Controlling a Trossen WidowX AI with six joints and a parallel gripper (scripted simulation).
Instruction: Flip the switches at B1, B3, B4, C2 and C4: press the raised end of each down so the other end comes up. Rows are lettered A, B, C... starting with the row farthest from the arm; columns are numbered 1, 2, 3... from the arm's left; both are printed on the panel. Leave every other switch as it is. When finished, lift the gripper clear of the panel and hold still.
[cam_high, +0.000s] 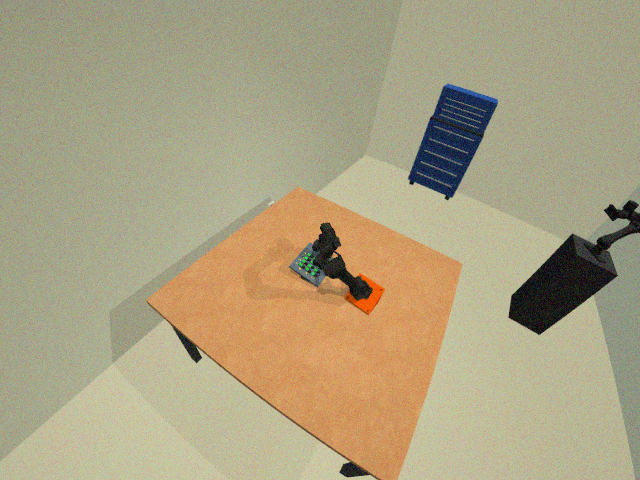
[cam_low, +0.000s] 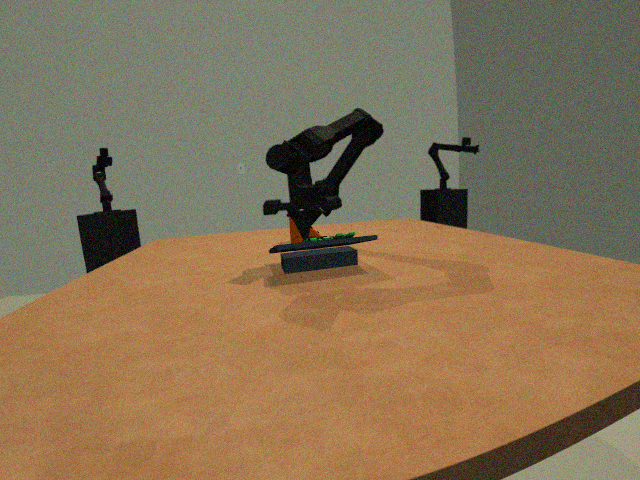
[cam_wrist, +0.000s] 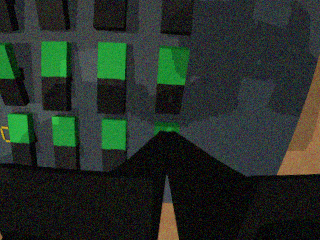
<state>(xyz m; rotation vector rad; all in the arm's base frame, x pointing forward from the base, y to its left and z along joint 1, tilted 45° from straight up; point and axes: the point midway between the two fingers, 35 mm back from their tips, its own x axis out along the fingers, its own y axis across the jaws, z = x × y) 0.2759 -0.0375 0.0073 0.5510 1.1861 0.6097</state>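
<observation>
Gripper: the gripper (cam_wrist: 167, 143) is closed with nothing between its fingers; in the wrist view the two black fingers meet in a single point, with only a thin sliver of table showing between them lower down.
Gripper position: the tip sits at the near edge of the switch panel (cam_wrist: 227, 74), right over the green end of the switch in the nearest visible row, rightmost visible column (cam_wrist: 167, 130). Whether it touches that switch, I cannot tell.
Switch panel: a grey-blue plate carrying rows of rocker switches, each half green and half black. In the exterior view the panel (cam_low: 323, 242) lies tilted on a dark block (cam_low: 318, 258) on the table.
Switches: in the wrist view three rows show, four switches across at most, the leftmost cut by the frame edge. The printed labels are too small to read apart from a yellow mark at the left edge.
Arm: the arm (cam_low: 320, 155) folds sharply at the elbow and reaches down onto the panel from its orange base plate (cam_high: 368, 294).
Table: an orange-brown table (cam_high: 310, 351) holds the panel and the base near its middle.
Surroundings: a blue drawer cabinet (cam_high: 452, 139) stands against the far wall; a dark pedestal (cam_high: 560, 284) with another small robot arm stands on the floor to the side.
</observation>
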